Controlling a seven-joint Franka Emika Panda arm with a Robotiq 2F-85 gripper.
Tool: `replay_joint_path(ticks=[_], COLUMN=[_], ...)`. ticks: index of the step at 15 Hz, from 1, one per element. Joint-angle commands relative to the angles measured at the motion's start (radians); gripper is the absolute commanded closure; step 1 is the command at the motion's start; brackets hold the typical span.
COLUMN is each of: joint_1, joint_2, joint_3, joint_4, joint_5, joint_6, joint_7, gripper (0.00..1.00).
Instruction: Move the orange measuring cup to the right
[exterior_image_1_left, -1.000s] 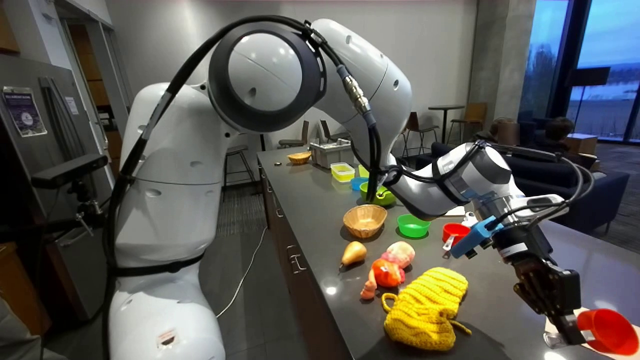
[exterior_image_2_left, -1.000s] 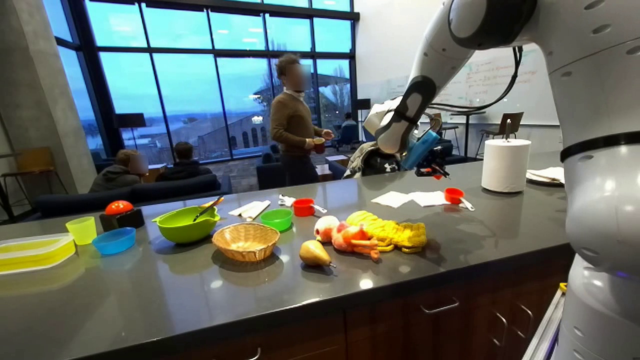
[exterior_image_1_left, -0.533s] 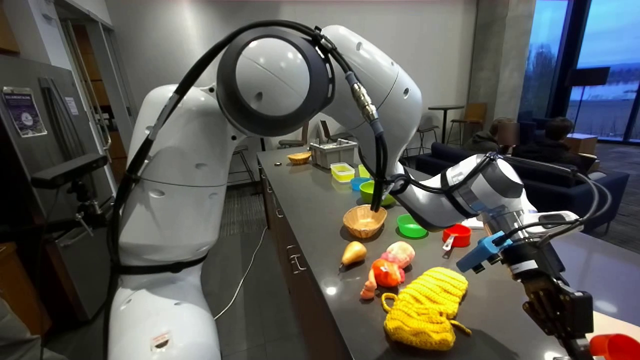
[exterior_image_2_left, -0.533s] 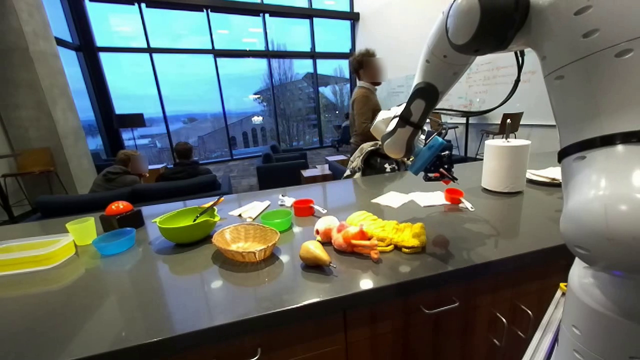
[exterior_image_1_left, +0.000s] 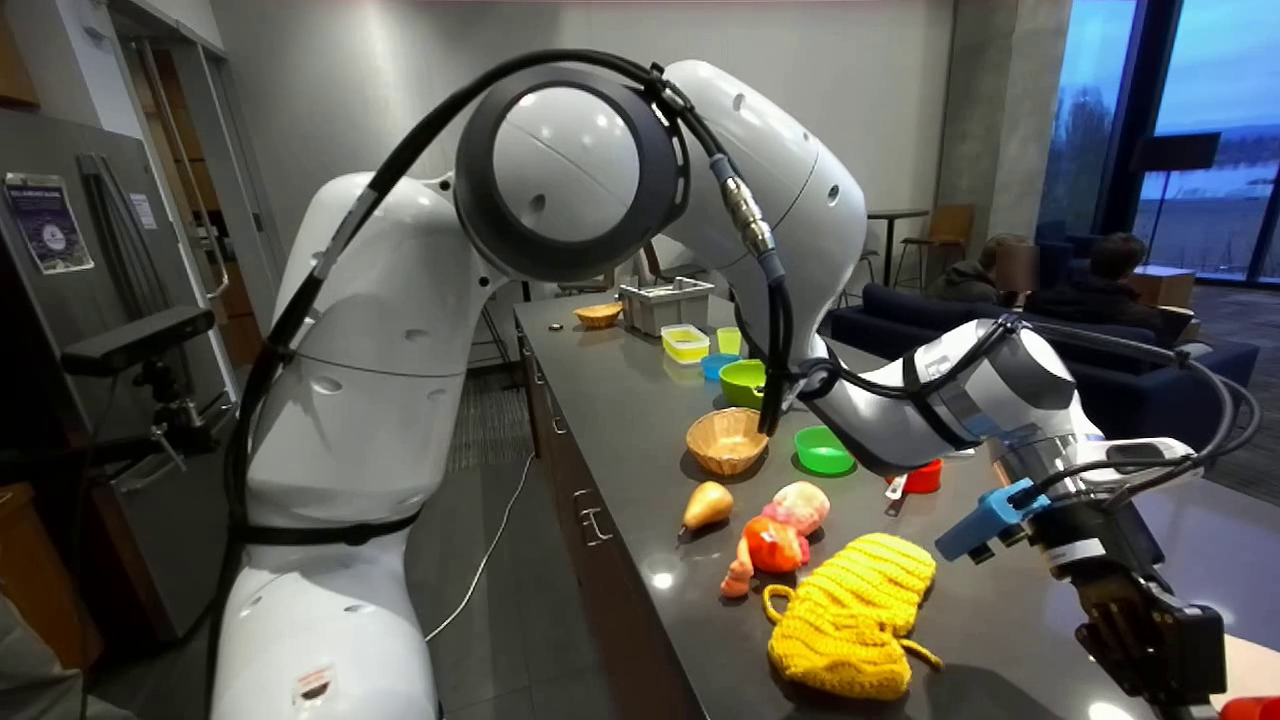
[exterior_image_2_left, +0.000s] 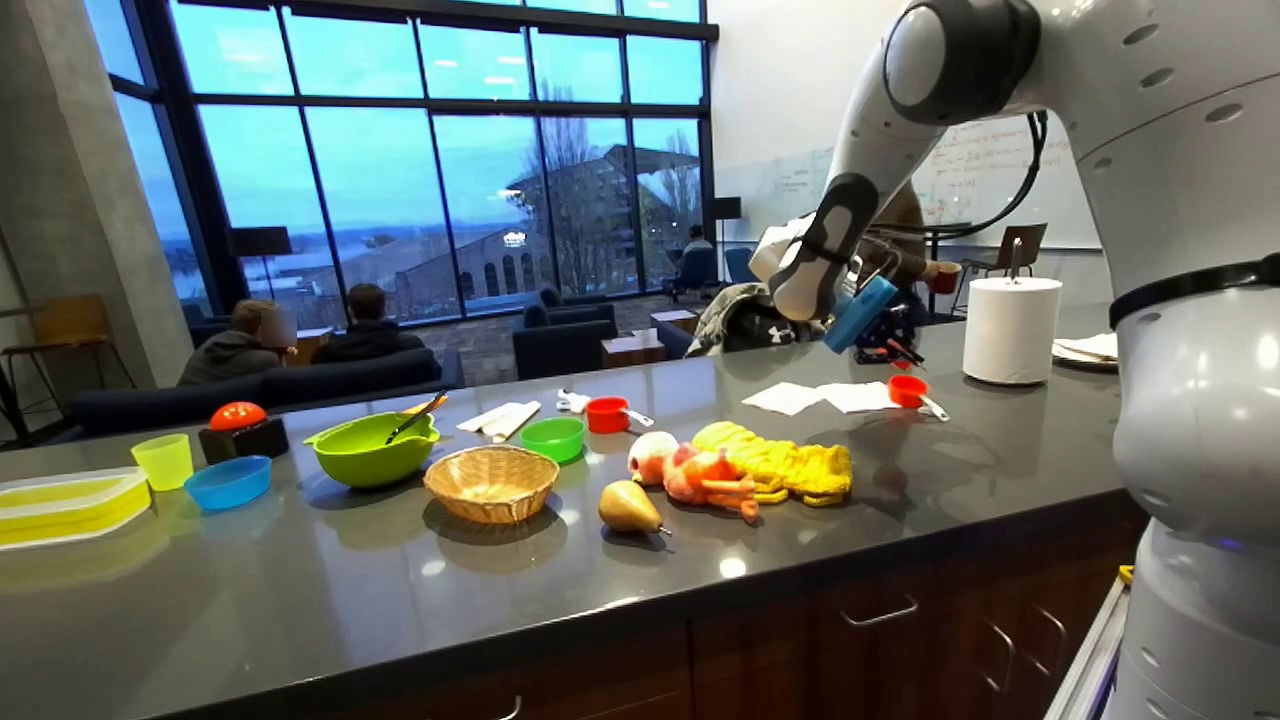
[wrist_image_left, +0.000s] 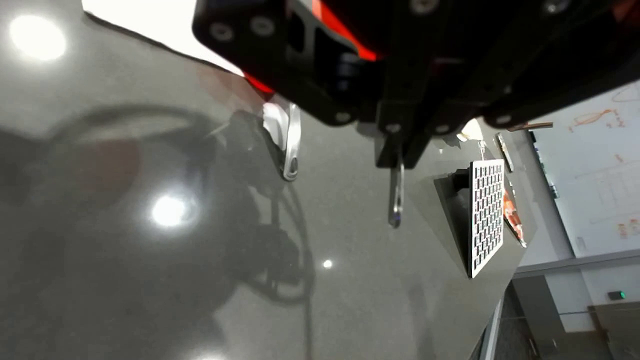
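Note:
My gripper (wrist_image_left: 398, 160) is shut on the thin metal handle of the orange measuring cup (wrist_image_left: 398, 200). Most of that cup's red-orange body hides behind the black finger links in the wrist view, with a red strip showing through. In an exterior view the cup (exterior_image_1_left: 1252, 709) is cut off at the lower right corner, beside the gripper's low end. Another exterior view has the gripper (exterior_image_2_left: 888, 350) over the counter's far right part, a bit of red at its tip. The cup is held clear of the counter.
A similar red cup (exterior_image_2_left: 906, 391) with a pale handle stands by white papers (exterior_image_2_left: 820, 398), just under the gripper. Near it are a paper towel roll (exterior_image_2_left: 1012, 330) and a keyboard-like panel (wrist_image_left: 486, 215). Further left lie yellow knitwear (exterior_image_1_left: 852, 620) and another red cup (exterior_image_2_left: 608, 414).
The arm has swung right and lower in both exterior views, carrying the cup along, so that the cup now mostly leaves one picture. A person walking behind has passed behind the arm.

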Motion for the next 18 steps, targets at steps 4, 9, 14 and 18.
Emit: replay_joint_path(ticks=[4, 9, 14, 18], joint_1=[-0.037, 0.002, 0.008, 0.005], joint_2=[0.087, 0.046, 0.063, 0.069], joint_3=[0.006, 0.026, 0.039, 0.04], joint_4=[0.112, 0.117, 0.156, 0.157], joint_5=[-0.014, -0.033, -0.024, -0.023], joint_6=[0.001, 0.028, 0.021, 0.021], joint_7=[0.004, 0.027, 0.033, 0.033], gripper=[0.99, 0.99, 0.99, 0.96])
